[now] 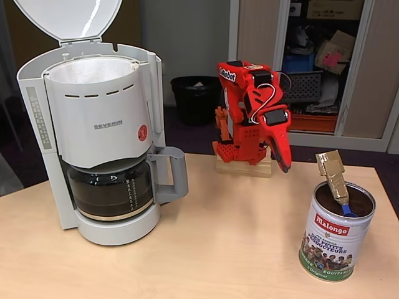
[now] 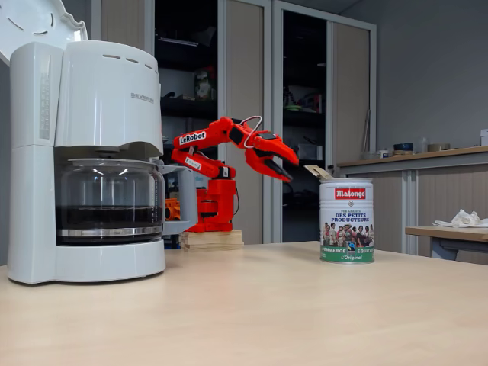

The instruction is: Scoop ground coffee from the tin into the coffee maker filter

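One scoop, its taped handle left propped out of the Malongo tin for grasping, is approached by the empty, near-closed gripper just beside it.

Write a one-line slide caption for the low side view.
Red arm's gripper reaches toward the taped scoop handle sticking out of the Malongo tin, beside the coffee maker.
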Controlling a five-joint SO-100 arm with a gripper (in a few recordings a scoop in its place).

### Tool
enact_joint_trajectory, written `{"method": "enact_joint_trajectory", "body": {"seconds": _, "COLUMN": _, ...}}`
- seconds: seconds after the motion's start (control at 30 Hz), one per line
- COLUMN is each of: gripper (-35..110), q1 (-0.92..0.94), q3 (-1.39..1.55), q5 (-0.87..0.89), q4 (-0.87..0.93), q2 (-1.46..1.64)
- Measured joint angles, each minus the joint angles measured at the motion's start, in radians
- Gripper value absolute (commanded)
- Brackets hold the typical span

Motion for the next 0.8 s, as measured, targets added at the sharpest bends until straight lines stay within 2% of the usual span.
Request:
{"method": "enact_joint_trajectory", "body": {"seconds": 0.17, "gripper": 0, "q1": 0.091, "q3": 0.094, "q5": -0.072, "q4": 0.021, "q2": 0.175}}
{"method": "enact_joint_trajectory", "body": {"seconds": 0.37, "gripper": 0, "q1": 0.196, "q3": 0.181, "q5": -0.086, "q4": 0.130, "q2": 0.402}}
{"method": "enact_joint_trajectory", "body": {"seconds": 0.53, "gripper": 0, "q1": 0.287, "q3": 0.206, "q5": -0.126, "q4": 0.183, "q2": 0.434}}
{"method": "enact_joint_trajectory", "body": {"seconds": 0.8, "gripper": 0, "q1": 0.405, "q3": 0.267, "q5": -0.232, "q4": 0.156, "q2": 0.449}}
